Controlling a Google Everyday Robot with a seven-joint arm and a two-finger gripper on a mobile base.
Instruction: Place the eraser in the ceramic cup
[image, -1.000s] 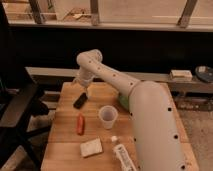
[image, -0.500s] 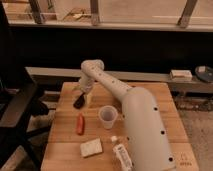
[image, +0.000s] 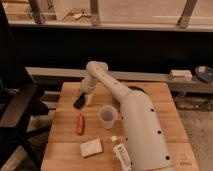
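Worktop (image: 165, 102): pale wooden block top, set in front of a dark wall, with a grey ledge (image: 150, 76) running behind it and a barred window frame above. A small pale block (image: 180, 74) and a dark round item (image: 204, 73) sit on the ledge at the 2 o'clock side of the scene. A dark chair (image: 17, 107) stands off the worktop's 9 o'clock edge. The ceramic cup (image: 108, 116) stands upright near the middle of the worktop. The eraser (image: 78, 103) lies flat on the wood at roughly 10 o'clock from the cup, apart from it. The orange-red stick (image: 80, 123) lies at 8 o'clock from the cup, the beige sponge (image: 91, 147) at 7 o'clock, and a white bottle (image: 121, 155) on its side at 5 o'clock. The white arm (image: 137, 127) reaches across from the 5 o'clock corner. Its hand (image: 85, 98) is down at the eraser's 2 o'clock end, in contact or just beside it. Whether the hand is spread or closed cannot be told. Against the frame one second earlier, the hand has dropped from above the eraser to its level. The eraser, cup, stick and sponge hold the same positions.
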